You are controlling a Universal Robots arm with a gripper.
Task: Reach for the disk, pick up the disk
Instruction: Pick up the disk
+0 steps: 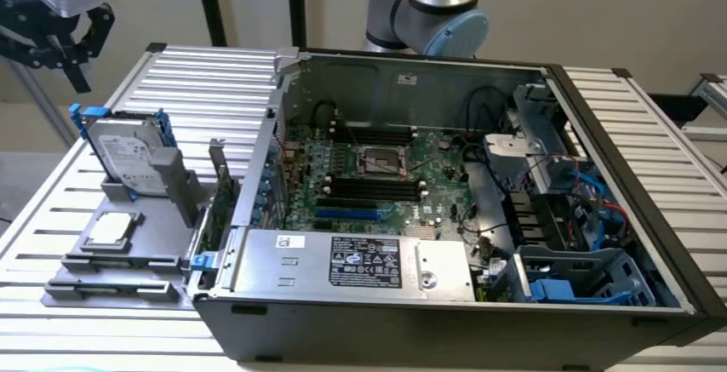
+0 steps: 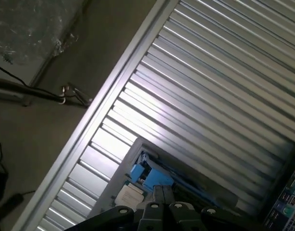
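Blue-framed disk [image 1: 121, 155] upright | pincer [image 1: 71, 48] above, apart | jaws spread

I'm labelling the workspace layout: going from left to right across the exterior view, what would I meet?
gripper → disk → CPU socket → blue caddy
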